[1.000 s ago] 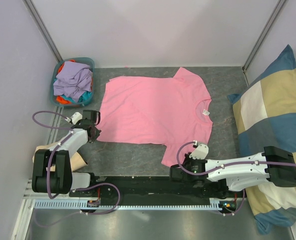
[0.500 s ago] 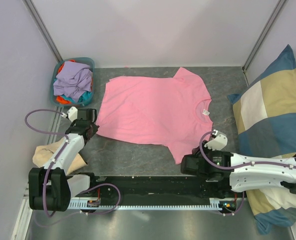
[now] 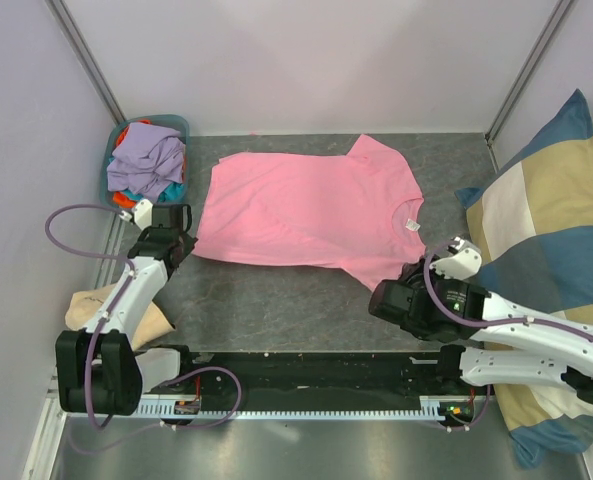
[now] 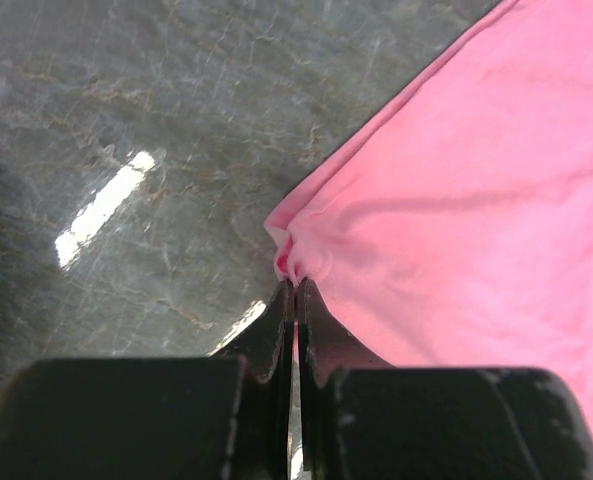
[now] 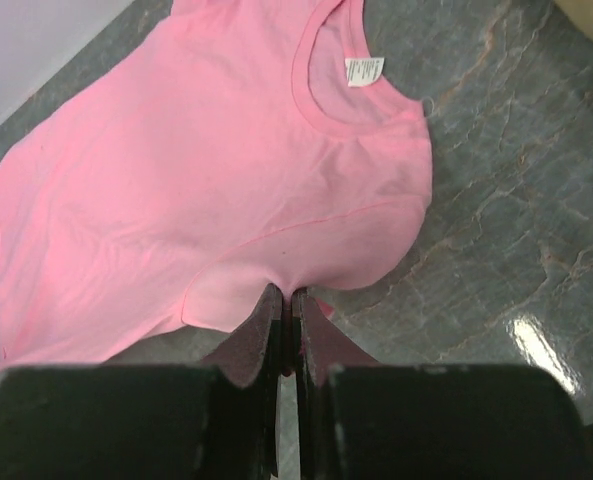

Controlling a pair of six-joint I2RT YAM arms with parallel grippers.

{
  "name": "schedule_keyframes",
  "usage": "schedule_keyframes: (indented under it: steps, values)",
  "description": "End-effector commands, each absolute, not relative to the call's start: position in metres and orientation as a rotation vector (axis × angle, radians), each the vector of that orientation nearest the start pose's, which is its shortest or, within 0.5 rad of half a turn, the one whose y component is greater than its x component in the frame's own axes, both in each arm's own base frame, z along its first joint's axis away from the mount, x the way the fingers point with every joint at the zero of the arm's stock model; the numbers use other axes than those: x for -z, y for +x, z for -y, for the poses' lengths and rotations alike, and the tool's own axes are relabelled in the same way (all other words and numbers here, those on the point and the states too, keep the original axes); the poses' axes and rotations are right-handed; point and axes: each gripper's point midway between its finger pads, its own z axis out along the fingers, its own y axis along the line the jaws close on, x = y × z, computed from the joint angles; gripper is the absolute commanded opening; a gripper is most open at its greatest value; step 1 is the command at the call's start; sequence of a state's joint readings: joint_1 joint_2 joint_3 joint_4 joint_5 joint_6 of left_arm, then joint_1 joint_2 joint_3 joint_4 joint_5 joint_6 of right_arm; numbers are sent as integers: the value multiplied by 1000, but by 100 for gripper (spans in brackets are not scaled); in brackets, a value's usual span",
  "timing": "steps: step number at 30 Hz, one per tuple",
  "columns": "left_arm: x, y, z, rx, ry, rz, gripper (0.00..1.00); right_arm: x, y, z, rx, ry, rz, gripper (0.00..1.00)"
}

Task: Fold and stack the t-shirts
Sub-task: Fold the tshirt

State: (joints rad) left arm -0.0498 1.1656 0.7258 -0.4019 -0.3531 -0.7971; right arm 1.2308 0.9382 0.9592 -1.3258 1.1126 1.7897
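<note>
My left end effector (image 4: 295, 288) clamps the tee (image 3: 306, 210) at 8 o'clock, my right end effector (image 5: 287, 295) at 5 o'clock. I fear these thin bites slipping under an uneven pull.

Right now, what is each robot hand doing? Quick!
Left gripper: closed, pinching a corner of the pink shirt.
Right gripper: closed, pinching the pink shirt's edge.

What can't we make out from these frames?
Top view: heaped lavender, orange and teal shirts in the teal plastic basket overlap; count unclear.
Top view: the left arm covers part of a beige soft-looking lump; identity unclear.
Right wrist view: print on the bright pink cotton t-shirt's white neck label is too small.
Top view: the blue-and-cream checked cushion runs off the right edge.
</note>
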Motion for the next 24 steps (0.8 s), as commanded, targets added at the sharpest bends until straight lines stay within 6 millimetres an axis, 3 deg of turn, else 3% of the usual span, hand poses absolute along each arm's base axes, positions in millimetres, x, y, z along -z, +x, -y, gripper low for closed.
schedule_keyframes:
  steps: [1, 8, 13, 24]
  values:
    - [-127, 335, -17, 22, -961, -2074, 2, -237, 196, -87, -37, 625, -1809, 0]
    - [-136, 349, -14, 40, -942, -2069, 2, -239, 222, -102, 96, 528, -1860, 0]
    - [-134, 351, -14, 36, -928, -2076, 2, -221, 246, -126, 67, 457, -1957, 0]
    - [-121, 370, -10, 48, -926, -2104, 2, -189, 282, -108, 106, 510, -2055, 0]
